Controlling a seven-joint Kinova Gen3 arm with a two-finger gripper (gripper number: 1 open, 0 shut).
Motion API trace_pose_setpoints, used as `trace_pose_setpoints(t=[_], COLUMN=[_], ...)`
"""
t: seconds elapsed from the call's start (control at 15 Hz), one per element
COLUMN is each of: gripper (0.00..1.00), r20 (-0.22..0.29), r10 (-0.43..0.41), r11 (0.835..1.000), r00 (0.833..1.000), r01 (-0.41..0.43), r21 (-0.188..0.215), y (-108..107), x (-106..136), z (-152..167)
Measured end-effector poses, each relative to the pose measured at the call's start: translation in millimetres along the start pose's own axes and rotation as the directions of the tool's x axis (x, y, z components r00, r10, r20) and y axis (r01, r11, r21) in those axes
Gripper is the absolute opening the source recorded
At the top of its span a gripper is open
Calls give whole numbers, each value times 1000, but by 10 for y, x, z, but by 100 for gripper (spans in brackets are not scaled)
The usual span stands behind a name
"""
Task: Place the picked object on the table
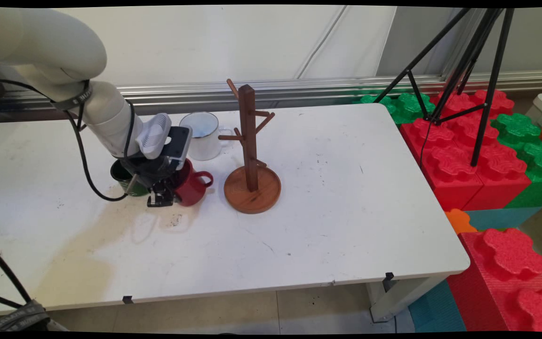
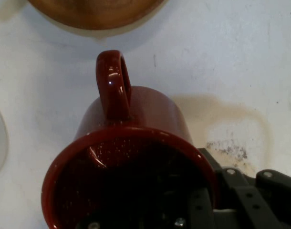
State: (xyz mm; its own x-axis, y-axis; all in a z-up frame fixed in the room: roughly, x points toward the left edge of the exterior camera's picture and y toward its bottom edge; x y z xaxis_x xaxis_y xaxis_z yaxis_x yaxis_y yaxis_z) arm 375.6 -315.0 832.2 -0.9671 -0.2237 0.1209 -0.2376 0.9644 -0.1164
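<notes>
Gripping the rim of a red mug (image 1: 191, 186), the gripper (image 1: 162, 200) is low over the table (image 1: 346, 197), on its left part. In the hand view one finger (image 2: 202, 210) goes inside the mouth of the mug and the other linkage stays outside the wall on the right, so the jaws are closed on the rim. The mug is tilted, with its mouth turned up to the hand camera, and its handle (image 2: 113, 86) points away from the gripper, toward the wooden base. It touches the table or is just above it; I cannot tell which. Just behind the gripper, on the arm's side, stands a dark green mug (image 1: 123, 176), partly hidden by the hand. Beyond the hand, a little farther back on the table, stands a white mug (image 1: 203, 136), upright, with its mouth open to above. On the far side of the red mug from the gripper, near its handle, is a wooden mug tree (image 1: 251, 155) with a round base (image 2: 95, 12) and some short pegs on its post; nothing hangs on the pegs. Under the gripper the table has a brownish stain (image 2: 231, 133) with dark specks. Beside the table, well apart from the gripper, lie big red and green foam blocks (image 1: 468, 155) and a black tripod (image 1: 459, 61).
</notes>
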Motion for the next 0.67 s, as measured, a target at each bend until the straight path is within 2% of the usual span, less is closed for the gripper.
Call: trace_pose_setpoints(t=[0.27,0.33,0.67], gripper=[0,100,100], r20=[19,22,29], r10=[19,22,40], r11=[1000,1000,999], r00=[1000,1000,999], r01=[-19,-22,-40], r21=[-10,-10,-9], y=[7,10,9], x=[24,27,63], z=[63,72,109])
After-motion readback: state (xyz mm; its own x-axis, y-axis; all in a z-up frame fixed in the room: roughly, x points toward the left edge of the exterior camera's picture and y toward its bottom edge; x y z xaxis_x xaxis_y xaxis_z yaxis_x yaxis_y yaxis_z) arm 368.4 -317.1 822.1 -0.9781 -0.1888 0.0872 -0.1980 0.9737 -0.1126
